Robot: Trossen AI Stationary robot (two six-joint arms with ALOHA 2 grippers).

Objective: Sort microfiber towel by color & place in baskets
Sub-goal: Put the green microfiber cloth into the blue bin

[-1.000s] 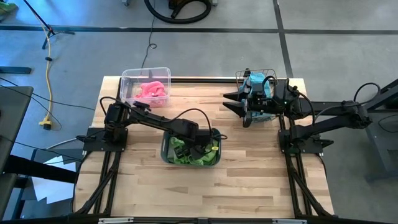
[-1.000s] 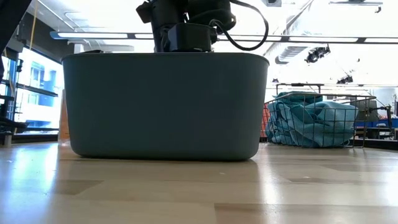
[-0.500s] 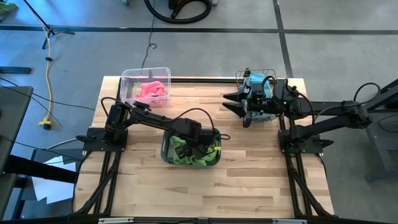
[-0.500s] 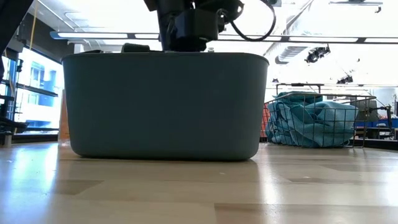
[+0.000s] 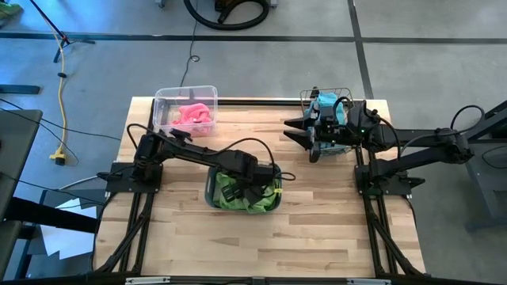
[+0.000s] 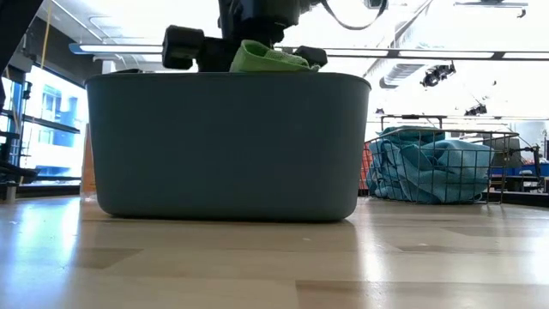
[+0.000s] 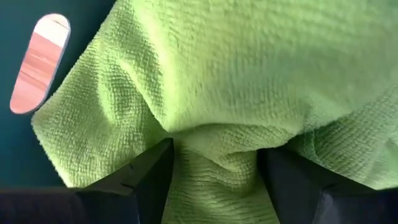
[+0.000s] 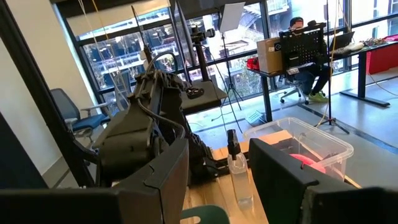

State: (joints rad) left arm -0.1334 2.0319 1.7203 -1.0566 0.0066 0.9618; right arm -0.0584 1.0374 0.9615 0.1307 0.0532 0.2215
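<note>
Over the grey-blue tub [image 5: 242, 192] near the middle of the table [image 5: 325, 229], the left tool [image 7: 214, 163] is pinching a fold of green microfiber towel [image 7: 249, 81], its two dark fingers [image 7: 146, 177] pressing in on a bunched ridge of the cloth; in the low view the green towel [image 6: 264, 58] is showing just above the tub's rim. The cloth looks light, soft and limp, likely to drape and snag, so a raised fold such as this one seems the surest hold. The right tool [image 5: 310, 136] is waiting, spread and empty, at the wire-mesh basket [image 5: 326, 104] of blue towels [image 6: 425, 163], while pink towels [image 5: 192, 117] are lying in the clear bin [image 5: 185, 109].
</note>
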